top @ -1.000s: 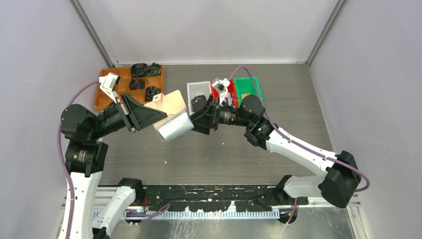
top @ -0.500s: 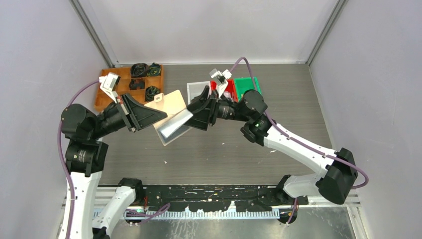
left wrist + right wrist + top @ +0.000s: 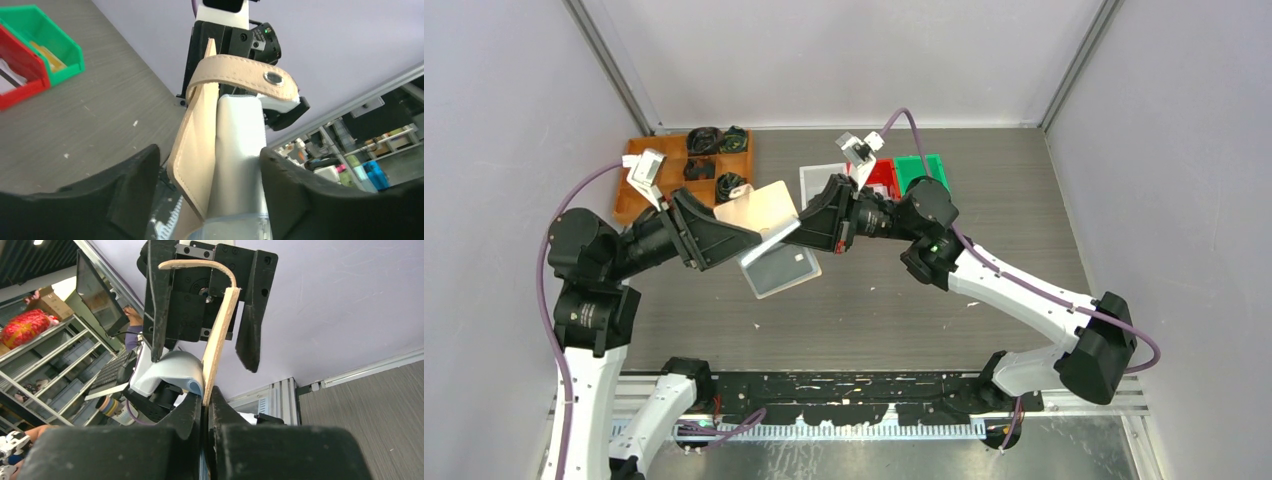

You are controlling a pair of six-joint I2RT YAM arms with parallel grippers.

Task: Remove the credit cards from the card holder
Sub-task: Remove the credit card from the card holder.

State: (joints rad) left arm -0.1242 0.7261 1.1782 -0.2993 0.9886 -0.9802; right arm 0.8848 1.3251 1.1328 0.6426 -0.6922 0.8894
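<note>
The beige-tan card holder [image 3: 762, 207] hangs in the air between the two arms. Its pale blue inner flap [image 3: 781, 270] droops below, and a dark grey credit card [image 3: 786, 266] shows in its pocket. My right gripper [image 3: 801, 234] is shut on the tan flap's edge [image 3: 220, 340], fingertips [image 3: 192, 412] pressed together on it. My left gripper [image 3: 210, 195] stands open around the holder [image 3: 200, 145], with a gap on each side. The tab strap [image 3: 235, 72] curls over the top. In the right wrist view the left gripper's fingers [image 3: 248, 335] stand wide apart.
A wooden tray [image 3: 639, 195] with black lumps sits at the back left. A white bin [image 3: 808, 175], a red bin [image 3: 883, 178] and a green bin [image 3: 921, 171] stand behind the right gripper. The red bin [image 3: 15, 87] and green bin [image 3: 60, 52] also show in the left wrist view.
My right gripper has shut on the holder's tan flap and my left gripper has opened. The pale blue flap has dropped lower and turned its card side up.
</note>
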